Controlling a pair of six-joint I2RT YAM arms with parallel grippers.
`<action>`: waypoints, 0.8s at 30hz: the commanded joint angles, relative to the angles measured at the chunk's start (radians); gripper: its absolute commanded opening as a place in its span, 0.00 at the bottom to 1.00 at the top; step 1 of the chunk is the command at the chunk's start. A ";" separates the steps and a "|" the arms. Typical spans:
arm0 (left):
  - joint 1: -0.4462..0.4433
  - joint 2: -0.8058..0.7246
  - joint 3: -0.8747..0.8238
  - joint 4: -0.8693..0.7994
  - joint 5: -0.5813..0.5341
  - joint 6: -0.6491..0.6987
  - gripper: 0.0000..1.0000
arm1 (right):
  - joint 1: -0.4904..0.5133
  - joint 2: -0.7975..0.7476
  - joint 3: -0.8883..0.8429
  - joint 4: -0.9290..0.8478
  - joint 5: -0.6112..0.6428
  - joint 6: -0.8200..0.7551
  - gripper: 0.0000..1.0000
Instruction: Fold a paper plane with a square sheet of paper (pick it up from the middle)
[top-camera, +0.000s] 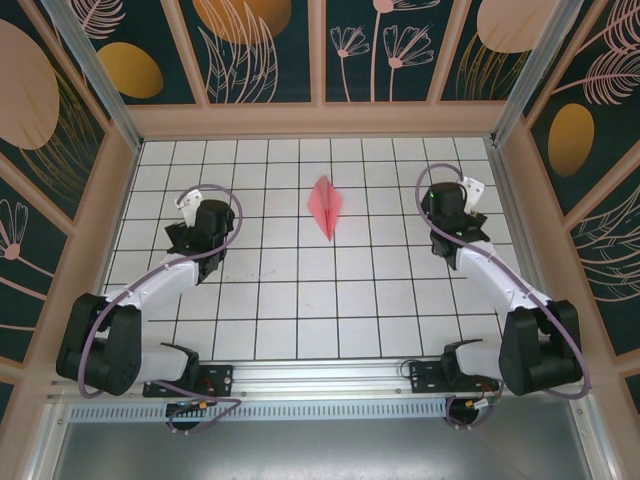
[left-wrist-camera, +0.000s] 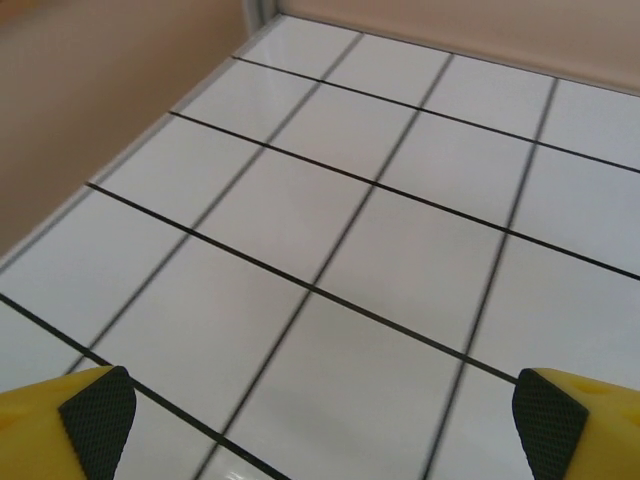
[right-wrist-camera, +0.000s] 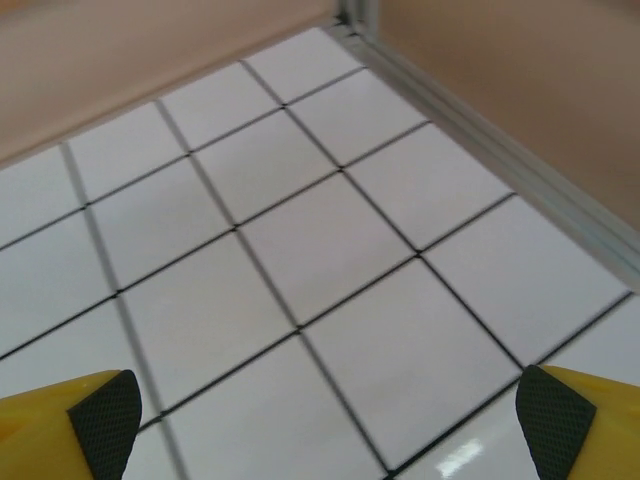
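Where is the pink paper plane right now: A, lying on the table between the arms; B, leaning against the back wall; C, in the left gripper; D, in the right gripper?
A: the paper plane lies on the table with nothing gripping it.

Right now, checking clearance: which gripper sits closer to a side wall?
The right gripper, close to its rail; the left gripper has more tiles beside it.

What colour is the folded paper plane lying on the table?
Salmon pink, plain and unmarked. The paper plane shows best in the top external view.
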 joint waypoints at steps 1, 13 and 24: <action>0.027 -0.008 -0.063 0.155 -0.127 0.114 0.98 | -0.056 -0.034 -0.118 0.267 0.085 -0.091 0.99; 0.193 -0.003 -0.314 0.676 0.106 0.287 0.98 | -0.191 0.060 -0.423 0.886 -0.231 -0.292 0.99; 0.298 0.085 -0.420 1.103 0.441 0.321 0.99 | -0.254 0.210 -0.461 1.140 -0.450 -0.313 0.99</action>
